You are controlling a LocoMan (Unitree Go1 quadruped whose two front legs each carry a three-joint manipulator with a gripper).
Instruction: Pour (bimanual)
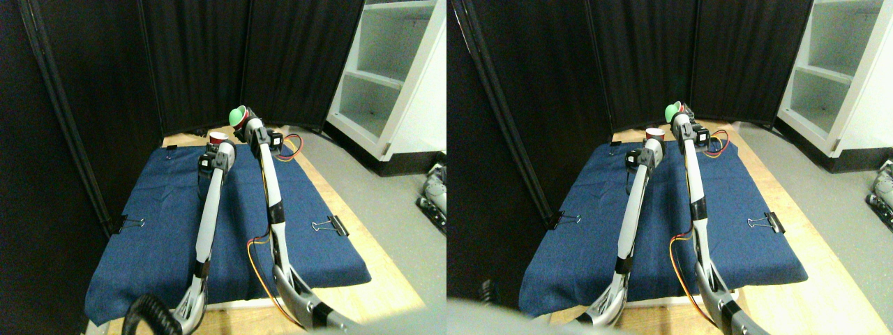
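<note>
My left gripper (220, 145) is shut on an upright red cup (218, 137) with a white inside, over the far part of the blue cloth (160, 223). Just to its right and higher, my right gripper (250, 123) is shut on a second red cup (241, 116). This cup is tipped to the left, towards the first cup. A green ball (236, 115) shows at its mouth. The two cups are close but apart.
The blue cloth is held to a wooden table (363, 279) by black binder clips (333, 225) at its sides. Black curtains (195, 56) close off the back and left. A white shelf unit (391, 77) stands at the right, on grey floor.
</note>
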